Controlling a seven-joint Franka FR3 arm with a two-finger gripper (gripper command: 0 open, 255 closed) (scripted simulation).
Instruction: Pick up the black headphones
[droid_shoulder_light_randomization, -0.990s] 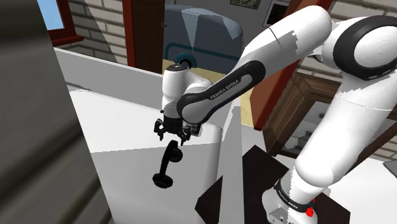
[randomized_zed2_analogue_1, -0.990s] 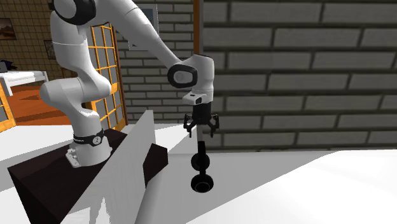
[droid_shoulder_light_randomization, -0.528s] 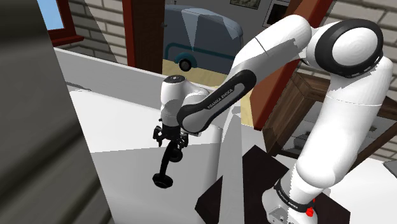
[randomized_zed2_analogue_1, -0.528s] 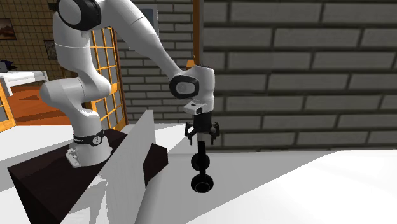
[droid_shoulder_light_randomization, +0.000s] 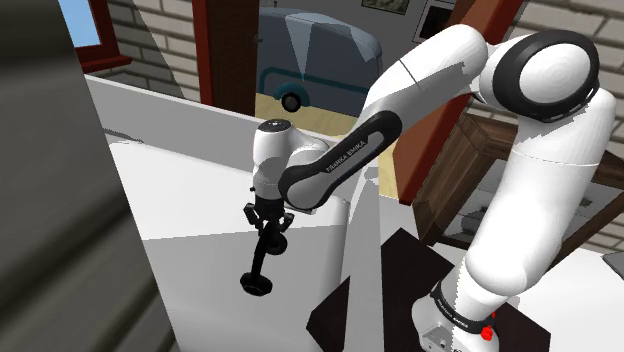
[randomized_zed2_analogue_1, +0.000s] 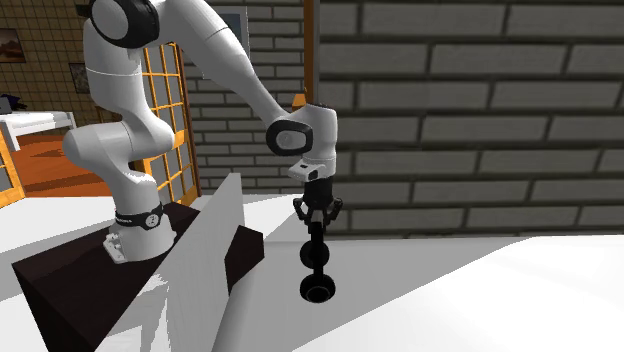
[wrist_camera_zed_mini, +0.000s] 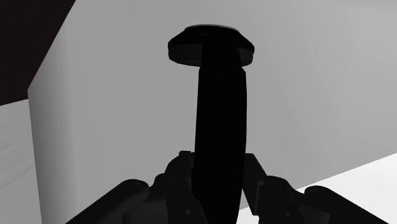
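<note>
The black headphones (droid_shoulder_light_randomization: 258, 280) stand on edge on the white table (droid_shoulder_light_randomization: 200, 275), one round ear cup down and the band rising from it. My black gripper (droid_shoulder_light_randomization: 269, 233) hangs straight above and is shut on the top of the band. In the second exterior view the gripper (randomized_zed2_analogue_1: 316, 221) clasps the band of the headphones (randomized_zed2_analogue_1: 318, 285) over the white table (randomized_zed2_analogue_1: 450, 290). In the wrist view the band of the headphones (wrist_camera_zed_mini: 219, 121) runs out between my fingers (wrist_camera_zed_mini: 180, 170) to the ear cup beyond the gripper (wrist_camera_zed_mini: 218, 167).
A tall white panel (droid_shoulder_light_randomization: 360, 240) stands upright between the headphones and the dark stand (droid_shoulder_light_randomization: 400, 280). A grey wall (droid_shoulder_light_randomization: 50, 200) closes the shoulder view's left. A brick wall (randomized_zed2_analogue_1: 480, 100) lies behind the table, and an orange-framed door (randomized_zed2_analogue_1: 165, 110) behind the arm.
The gripper came down onto the band, and its fingers, apart before, have closed on it. The headphones have stayed in place.
</note>
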